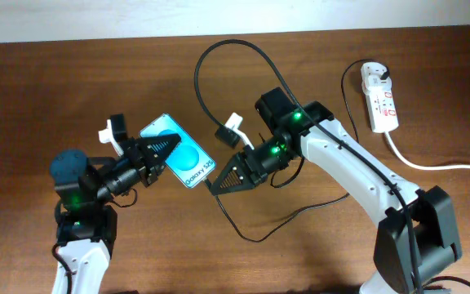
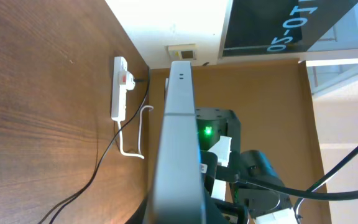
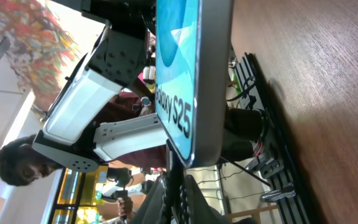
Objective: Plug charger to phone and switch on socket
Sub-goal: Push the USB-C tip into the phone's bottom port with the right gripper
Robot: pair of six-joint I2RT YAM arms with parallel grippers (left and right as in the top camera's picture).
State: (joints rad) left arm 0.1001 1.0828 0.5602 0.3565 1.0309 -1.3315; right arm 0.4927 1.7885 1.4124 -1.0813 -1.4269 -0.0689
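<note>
The phone (image 1: 184, 153), blue screen with a white "Galaxy S25" strip, is held off the table by my left gripper (image 1: 163, 149), which is shut on its left part. In the left wrist view the phone shows edge-on (image 2: 176, 143). My right gripper (image 1: 217, 183) is shut on the connector end of the charger (image 1: 251, 233), a thin black cable, right at the phone's lower-right end. In the right wrist view the phone (image 3: 182, 68) hangs just above the gripper (image 3: 178, 193). The socket (image 1: 381, 97), a white power strip with red-marked switches, lies at the far right.
The socket's thick white cord (image 1: 439, 166) runs toward the right edge. The black cable loops behind the right arm (image 1: 219, 57) and up to the socket. The socket also shows in the left wrist view (image 2: 119, 87). Bare wood lies at the front and left.
</note>
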